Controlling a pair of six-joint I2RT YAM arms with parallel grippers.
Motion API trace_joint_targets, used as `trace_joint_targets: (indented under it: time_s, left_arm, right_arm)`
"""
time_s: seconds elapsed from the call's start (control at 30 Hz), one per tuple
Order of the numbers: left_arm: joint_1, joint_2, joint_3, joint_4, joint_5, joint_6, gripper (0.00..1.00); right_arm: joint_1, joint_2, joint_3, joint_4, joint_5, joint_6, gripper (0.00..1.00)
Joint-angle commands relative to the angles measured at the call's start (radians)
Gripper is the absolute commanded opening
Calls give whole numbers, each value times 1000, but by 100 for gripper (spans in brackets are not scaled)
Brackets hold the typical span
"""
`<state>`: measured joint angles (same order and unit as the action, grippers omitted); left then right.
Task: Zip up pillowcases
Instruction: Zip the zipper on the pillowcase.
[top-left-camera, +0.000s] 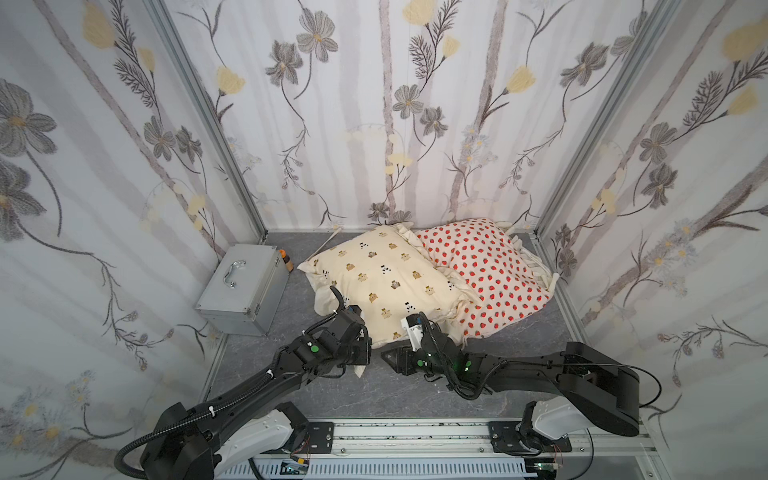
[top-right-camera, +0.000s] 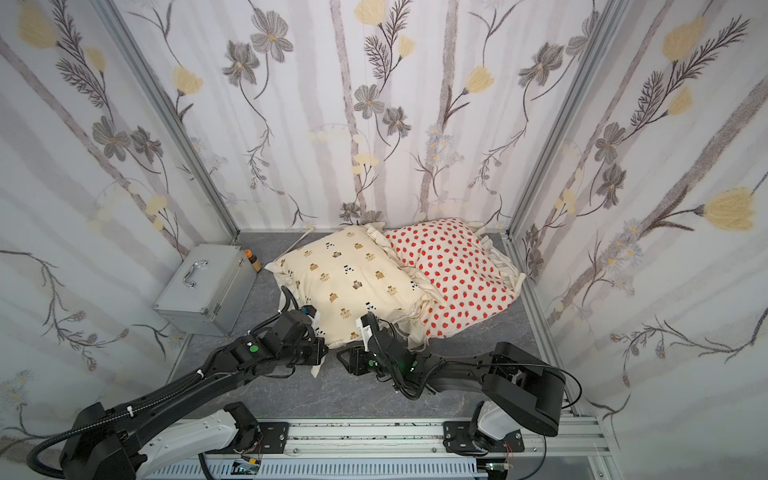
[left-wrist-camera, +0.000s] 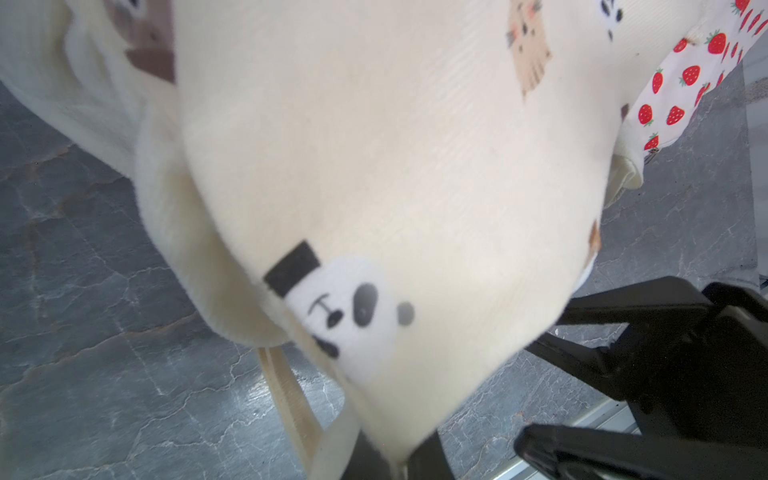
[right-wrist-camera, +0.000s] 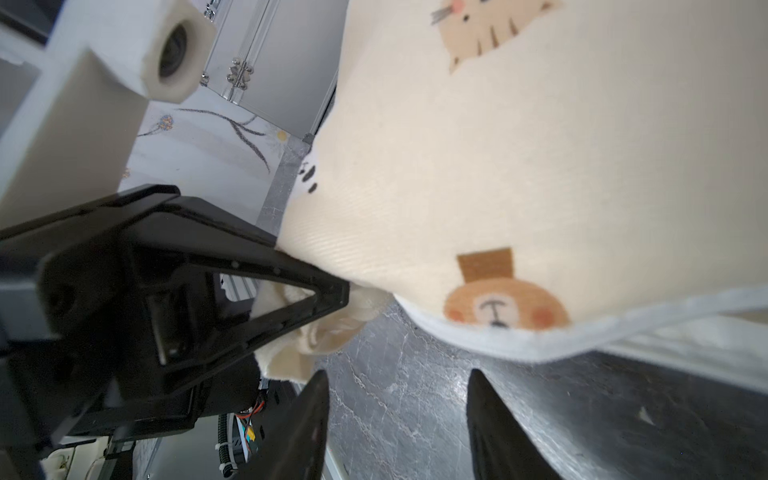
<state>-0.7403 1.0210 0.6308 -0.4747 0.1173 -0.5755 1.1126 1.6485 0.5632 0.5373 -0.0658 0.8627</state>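
The cream pillowcase (top-left-camera: 386, 282) with bears and pandas lies on the grey floor, overlapping the strawberry pillowcase (top-left-camera: 490, 274) to its right; both show in both top views. My left gripper (top-left-camera: 360, 353) is at the cream case's near corner, shut on its fabric; in the left wrist view the cloth runs down between the left gripper's (left-wrist-camera: 399, 463) jaws. My right gripper (right-wrist-camera: 398, 374) hovers open just off the same near edge, facing the left one, with only bare floor between its fingers (right-wrist-camera: 316, 399). A white edge (right-wrist-camera: 540, 345) runs along the cream case's underside.
A silver metal case (top-left-camera: 243, 286) with a handle stands at the left wall, a small brown bottle (top-left-camera: 286, 259) at its right side. Patterned walls close three sides. An aluminium rail (top-left-camera: 415, 432) with both arm bases runs along the front.
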Motion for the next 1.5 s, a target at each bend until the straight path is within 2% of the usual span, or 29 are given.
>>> trace_joint_targets:
  time_s: [0.0,0.33,0.77,0.97,1.47]
  left_arm:
    - [1,-8,4,-9,16,-7,0]
    - [1,-13,4,-4,21,-8,0]
    - [1,-24,-2,2,22,-9,0]
    - [1,-25,-8,3,22,-8,0]
    - [1,-21,-8,20,28,-6,0]
  right_arm:
    - [0,20,20,66,30,2,45]
    - [1,75,65,96,33,-5,30]
    - [-3,118,67,177,3,26,19]
    - [-17,119,55,218,-12,50,16]
    - [-20,164,70,237,-22,75,14]
